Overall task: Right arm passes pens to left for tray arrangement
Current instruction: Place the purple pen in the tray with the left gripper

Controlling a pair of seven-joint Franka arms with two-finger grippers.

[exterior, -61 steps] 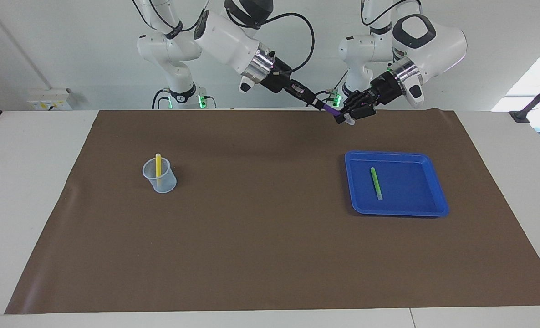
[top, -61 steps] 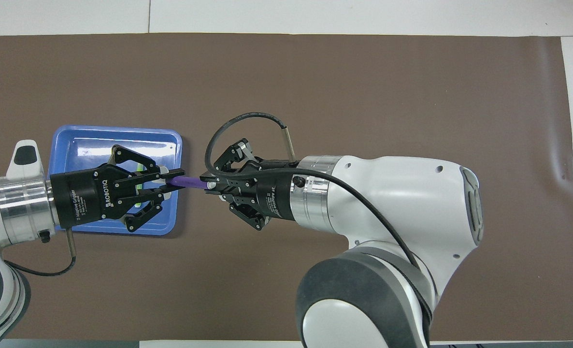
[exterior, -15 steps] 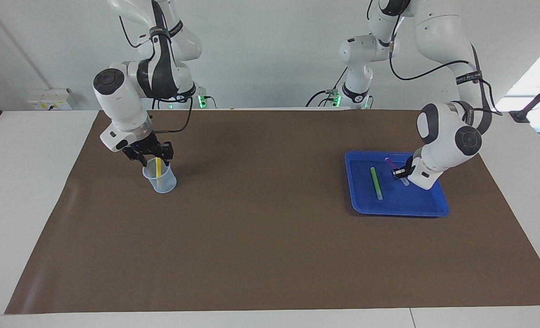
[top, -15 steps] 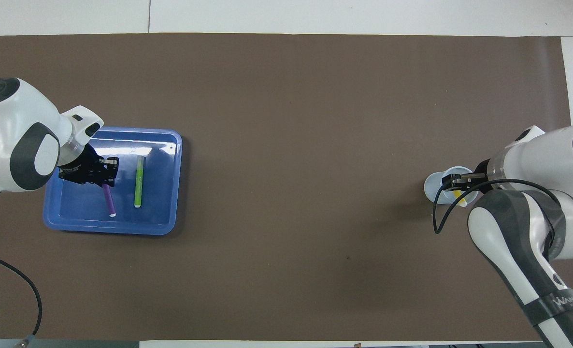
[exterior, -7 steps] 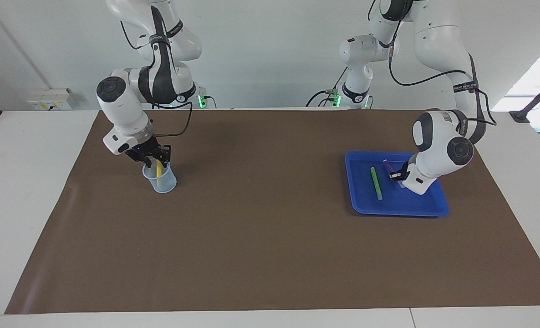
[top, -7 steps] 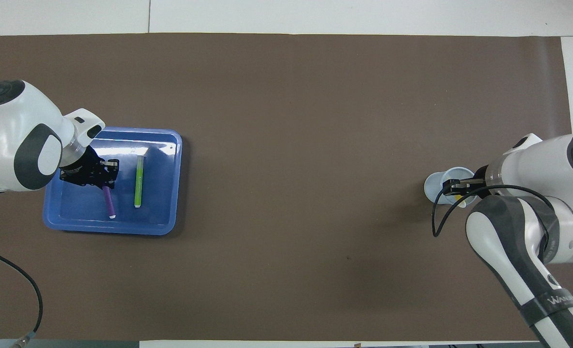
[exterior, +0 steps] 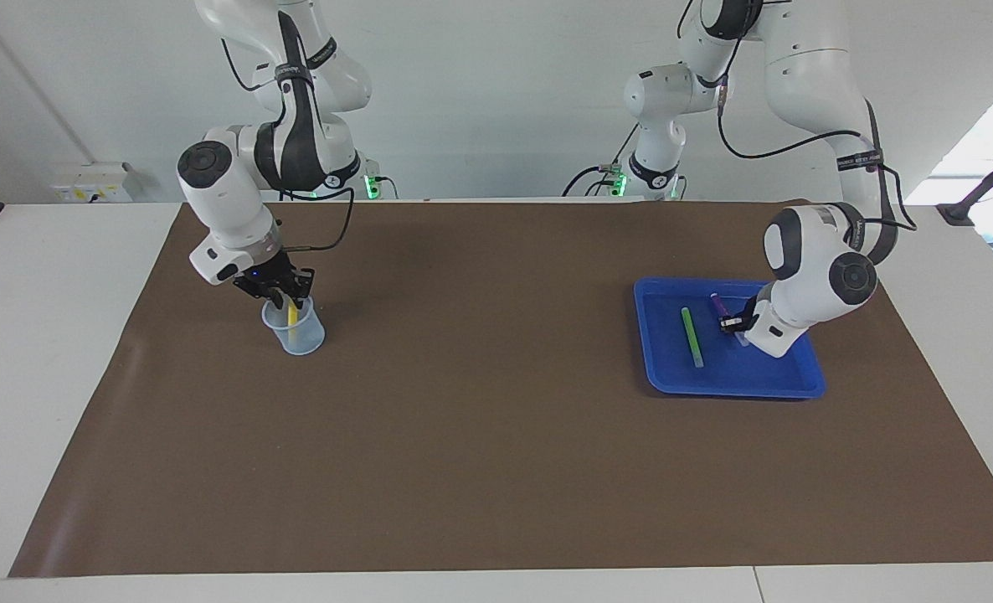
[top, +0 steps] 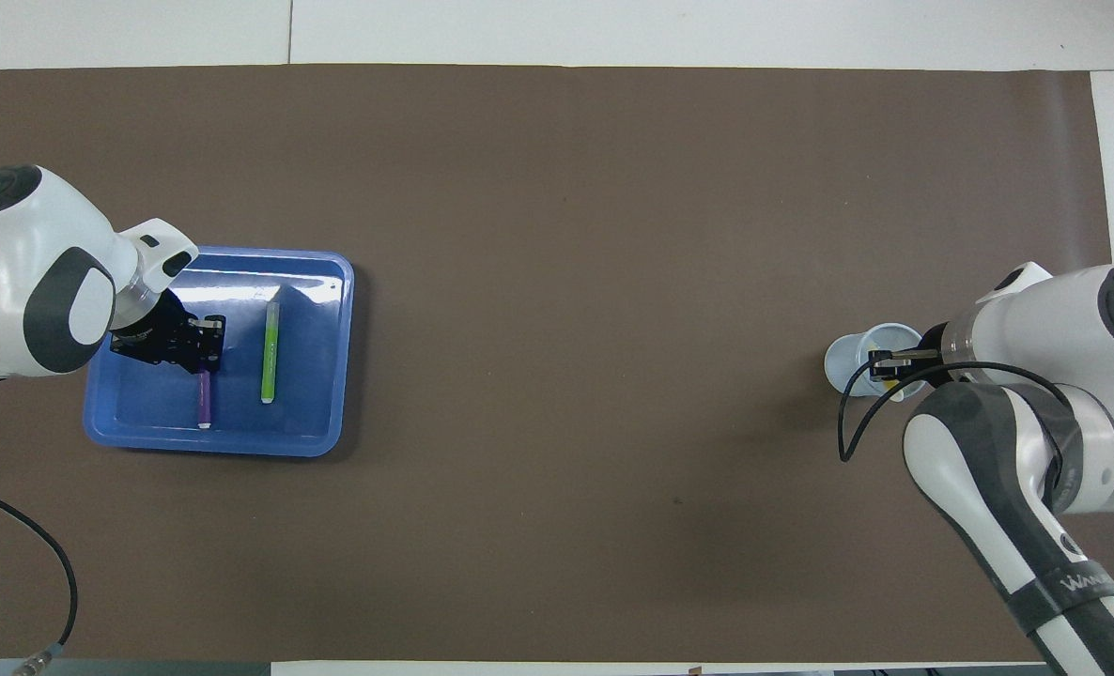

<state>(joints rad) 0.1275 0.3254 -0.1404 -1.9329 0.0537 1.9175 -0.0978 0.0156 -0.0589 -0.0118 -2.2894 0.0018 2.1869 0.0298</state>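
I saw the brown mat (exterior: 496, 469) covering most of the table, with both arms reaching down to it. The blue tray (exterior: 655, 381) sat toward the left arm's end of the table and the small clear cup (exterior: 306, 342) toward the right arm's end, the two well apart.

In the tray lay the green pen (exterior: 692, 337). The purple pen (top: 205, 399) was just beside it, on the side toward the left arm's end. The left gripper (exterior: 735, 322) was low inside the tray, right at the purple pen and covering part of it. I could not tell how far it was open, nor whether it had hold of that pen.

The yellow pen (exterior: 292, 318) stood in the cup. The right gripper (exterior: 283, 295) was just above the rim, at the pen's upper end. I could not tell whether it had closed on the pen.
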